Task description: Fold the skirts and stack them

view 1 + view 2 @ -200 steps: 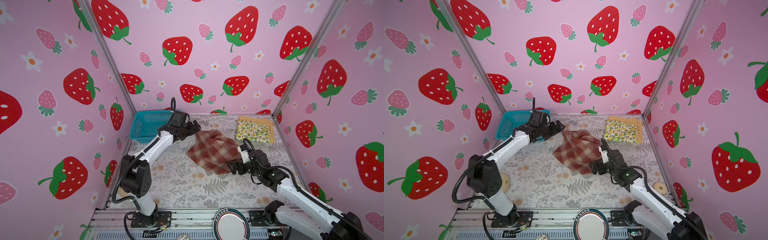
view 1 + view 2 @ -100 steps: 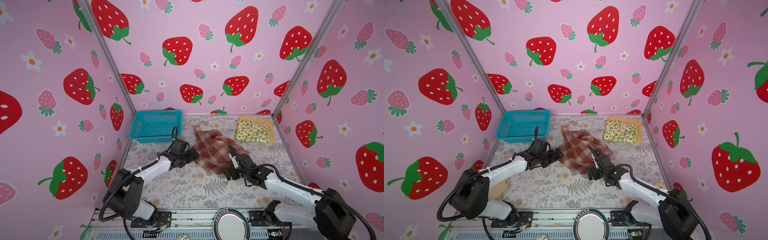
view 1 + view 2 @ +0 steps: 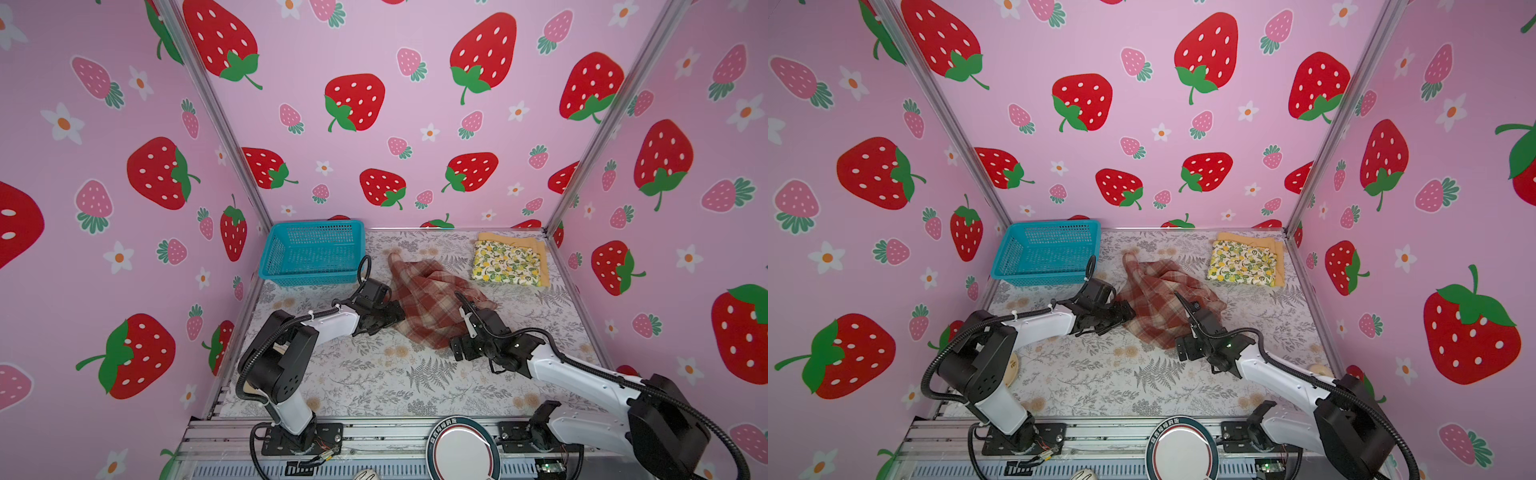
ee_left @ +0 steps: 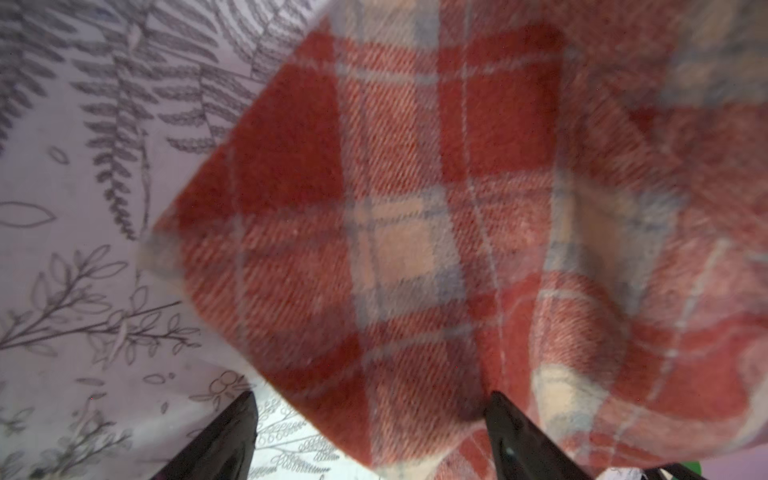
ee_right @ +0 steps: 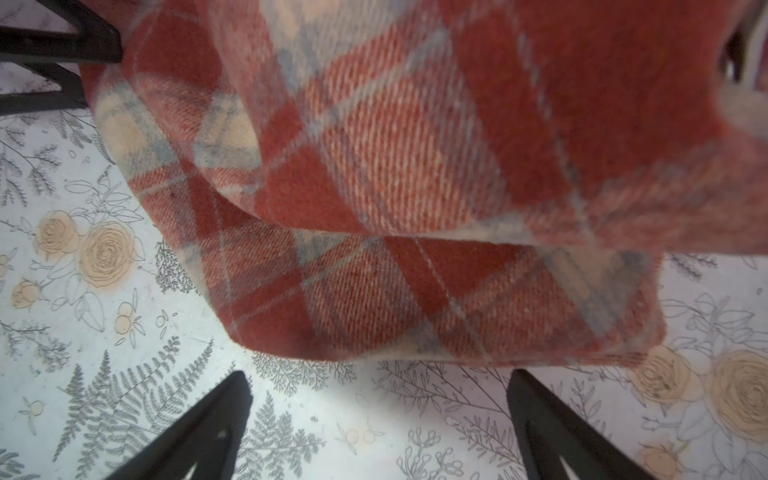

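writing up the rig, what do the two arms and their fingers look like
Both the left arm and the right arm have glossy white link shells between chunky black joint housings. A black ribbed cable hose loops along each. The fingers are matte black and taper to narrow wedge tips.

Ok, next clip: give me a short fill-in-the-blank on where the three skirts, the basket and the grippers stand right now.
1. The lemon-print skirt lies folded ____ the mustard-yellow skirt.
2. The left gripper and right gripper both have their jaws ____.
3. The plaid skirt, heaped mid-table, is not yet ____.
4. The teal basket stands on the ____ arm's side.
Missing words: on top of; open; folded; left.
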`<state>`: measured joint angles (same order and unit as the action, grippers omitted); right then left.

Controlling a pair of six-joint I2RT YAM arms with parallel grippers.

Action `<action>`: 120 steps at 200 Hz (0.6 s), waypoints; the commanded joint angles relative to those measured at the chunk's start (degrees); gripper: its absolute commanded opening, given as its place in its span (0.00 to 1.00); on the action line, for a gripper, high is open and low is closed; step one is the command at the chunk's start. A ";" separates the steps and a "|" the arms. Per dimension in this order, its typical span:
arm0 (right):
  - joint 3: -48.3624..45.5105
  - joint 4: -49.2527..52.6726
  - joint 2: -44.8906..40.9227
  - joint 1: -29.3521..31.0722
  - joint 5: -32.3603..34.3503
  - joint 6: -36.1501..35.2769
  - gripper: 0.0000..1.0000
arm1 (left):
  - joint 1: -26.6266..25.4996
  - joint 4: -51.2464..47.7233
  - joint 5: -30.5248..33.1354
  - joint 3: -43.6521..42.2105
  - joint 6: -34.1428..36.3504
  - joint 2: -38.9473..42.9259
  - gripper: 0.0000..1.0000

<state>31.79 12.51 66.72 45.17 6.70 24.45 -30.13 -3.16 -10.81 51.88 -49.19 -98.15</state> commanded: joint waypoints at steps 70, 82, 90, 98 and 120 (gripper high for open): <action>3.03 5.39 -1.84 0.96 4.14 0.86 1.00 | 2.10 -4.16 1.60 9.81 2.35 -8.79 0.05; 4.02 5.42 -1.91 1.43 4.35 -0.20 1.00 | 3.19 -5.31 1.93 10.82 2.86 -8.53 0.00; 4.58 5.35 -1.72 1.72 4.38 -0.74 1.00 | 3.87 -6.37 2.30 11.74 3.33 -8.08 0.00; 5.03 5.09 -1.30 2.21 4.44 -1.58 1.00 | 4.80 -7.93 2.57 13.00 4.01 -7.70 0.00; 6.48 4.80 0.60 4.01 6.34 -3.44 1.00 | 7.68 -11.74 2.59 18.02 6.29 -8.08 0.00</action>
<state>36.03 16.82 66.15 47.22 10.13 23.66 -25.34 -9.54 -9.91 63.42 -45.80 -106.78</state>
